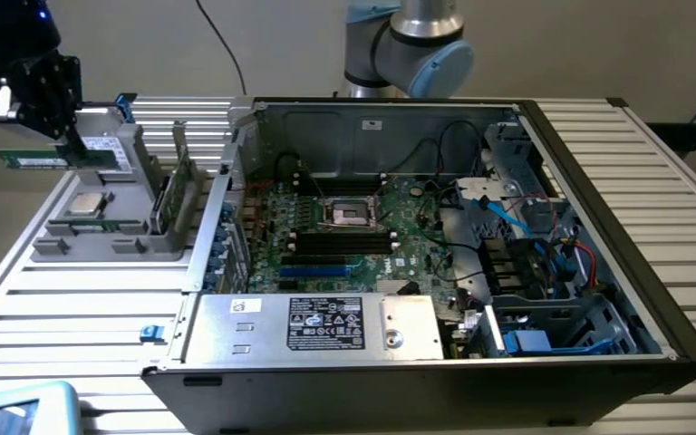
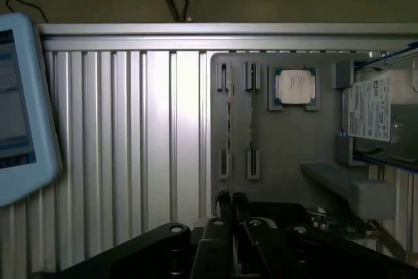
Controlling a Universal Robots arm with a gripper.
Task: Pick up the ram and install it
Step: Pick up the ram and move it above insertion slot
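The ram [image 1: 33, 159], a slim green stick, hangs level above the far end of the grey parts holder [image 1: 94, 245] at the exterior view's left. My gripper [image 1: 68, 145] is shut on it from above. In the wrist view my gripper [image 2: 230, 202] has its fingertips close together over the grey parts holder [image 2: 287, 155], and a sliver of green board [image 2: 339, 227] shows beside the gripper body. The motherboard's black ram slots [image 1: 342, 243] lie inside the open computer case [image 1: 590, 208], well to the exterior view's right of my gripper.
The holder carries a square silver processor chip [image 1: 88, 201] [image 2: 294, 87], a grey drive [image 2: 375, 112] and another green board standing upright [image 1: 173, 195]. A light blue tablet [image 2: 19, 109] lies on the ribbed aluminium table. Cables and drive cages crowd the case's right side.
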